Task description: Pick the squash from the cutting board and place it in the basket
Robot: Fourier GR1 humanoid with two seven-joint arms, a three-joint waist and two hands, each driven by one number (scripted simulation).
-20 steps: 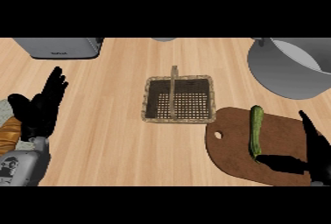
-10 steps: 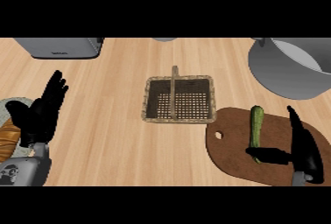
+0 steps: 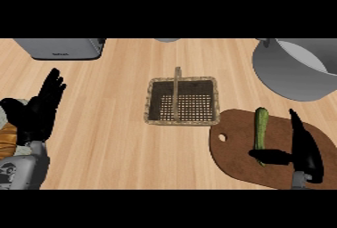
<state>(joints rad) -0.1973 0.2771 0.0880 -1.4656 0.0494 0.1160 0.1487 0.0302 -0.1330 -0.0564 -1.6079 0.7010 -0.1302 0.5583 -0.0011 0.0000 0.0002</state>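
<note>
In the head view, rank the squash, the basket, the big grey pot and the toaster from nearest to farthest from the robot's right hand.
From the right hand, at the lower right:
1. Squash, on the cutting board, right beside the thumb.
2. Grey pot, top right corner.
3. Basket, mid-counter, up and to the left.
4. Toaster, top left corner, clearly farthest.

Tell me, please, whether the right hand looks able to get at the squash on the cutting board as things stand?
Probably yes: the right hand is open beside the squash, thumb at its near end, with nothing between them.
</note>
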